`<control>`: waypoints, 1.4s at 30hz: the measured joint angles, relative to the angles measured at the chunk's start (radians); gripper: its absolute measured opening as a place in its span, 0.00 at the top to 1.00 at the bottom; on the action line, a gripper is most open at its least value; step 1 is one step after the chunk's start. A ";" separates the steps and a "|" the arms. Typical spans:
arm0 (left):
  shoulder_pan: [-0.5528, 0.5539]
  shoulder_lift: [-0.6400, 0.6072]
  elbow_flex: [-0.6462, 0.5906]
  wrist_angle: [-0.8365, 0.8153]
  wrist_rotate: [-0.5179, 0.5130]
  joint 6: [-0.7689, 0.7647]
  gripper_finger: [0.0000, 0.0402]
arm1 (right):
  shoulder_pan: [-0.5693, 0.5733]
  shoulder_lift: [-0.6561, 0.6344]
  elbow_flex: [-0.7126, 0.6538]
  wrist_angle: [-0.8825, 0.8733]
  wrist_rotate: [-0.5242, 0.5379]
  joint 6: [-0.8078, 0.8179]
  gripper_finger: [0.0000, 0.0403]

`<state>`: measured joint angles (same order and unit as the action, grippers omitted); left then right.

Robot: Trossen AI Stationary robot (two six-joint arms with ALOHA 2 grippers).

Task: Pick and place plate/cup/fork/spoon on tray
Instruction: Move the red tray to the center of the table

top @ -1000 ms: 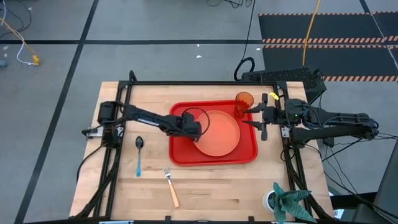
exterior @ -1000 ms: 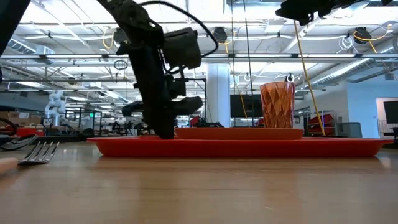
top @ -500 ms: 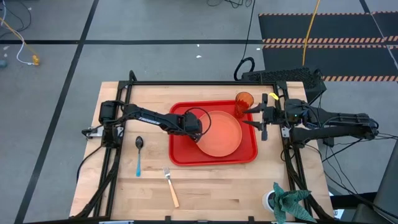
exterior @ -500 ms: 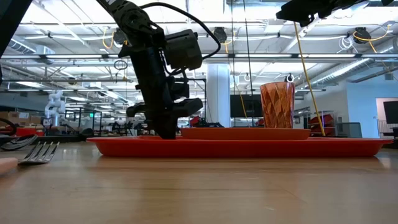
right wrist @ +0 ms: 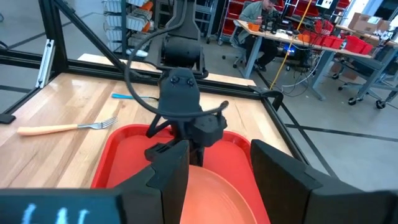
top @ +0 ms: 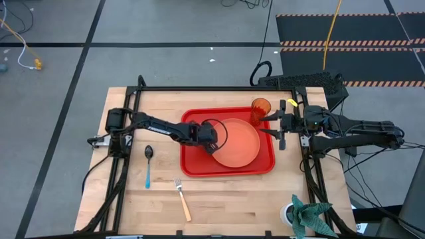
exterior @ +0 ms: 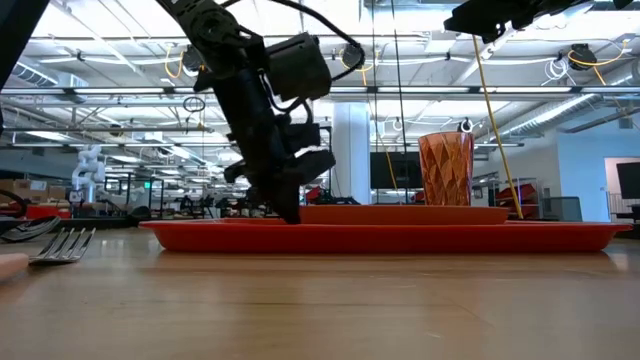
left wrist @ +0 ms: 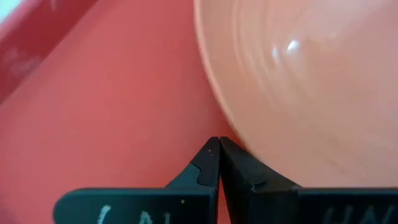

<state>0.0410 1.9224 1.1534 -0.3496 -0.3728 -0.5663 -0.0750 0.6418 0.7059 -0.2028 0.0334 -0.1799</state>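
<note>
The red tray (top: 194,162) lies in the middle of the table. On it the orange plate (top: 236,142) lies flat, and the amber cup (top: 260,110) stands upright in its far right corner. My left gripper (top: 214,147) is shut, its tips down on the tray floor at the plate's left rim. The blue-handled spoon (top: 148,166) and the orange-handled fork (top: 182,199) lie on the wood, left of and nearer than the tray. My right gripper (top: 273,125) hangs open and high at the tray's right edge, next to the cup. My left gripper stands with its shut fingertips (left wrist: 211,155) against the plate's left rim (left wrist: 239,140); the outer side of one finger meets the rim. The fingers slant down from the table's left. The plate lies flat on the tray floor (left wrist: 124,106).
A green and white object (top: 307,214) sits at the table's near right corner. Black frame rails (top: 219,88) run along the table's far, left and right sides. Bare wood lies between the tray and the near edge, around the fork.
My left gripper has gone a little toward the table's right edge along the tray floor and has rolled about its own line, staying shut. The plate has slid a little toward the tray's right side, flat on the tray.
</note>
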 joint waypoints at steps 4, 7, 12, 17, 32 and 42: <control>-0.010 0.000 0.000 0.035 -0.012 0.017 0.96 | 0.000 0.000 0.000 -0.002 0.000 0.000 0.59; -0.011 0.000 0.000 0.034 -0.013 0.017 0.96 | 0.000 0.000 0.000 -0.008 0.000 0.000 0.59; -0.019 0.000 0.000 0.035 -0.003 0.039 0.96 | 0.000 0.000 0.000 -0.012 0.000 0.000 0.59; -0.031 0.000 0.000 0.031 0.002 0.045 0.96 | 0.000 0.000 0.000 -0.012 0.000 0.000 0.59; -0.057 -0.029 0.001 -0.128 0.181 -0.160 0.96 | -0.002 0.000 0.000 -0.020 0.001 -0.008 0.59; -0.060 -0.041 0.002 -0.419 0.203 -0.387 0.96 | -0.002 0.000 0.000 -0.020 0.001 -0.008 0.59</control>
<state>-0.0185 1.8818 1.1557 -0.7688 -0.1699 -0.9534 -0.0772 0.6415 0.7059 -0.2226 0.0341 -0.1875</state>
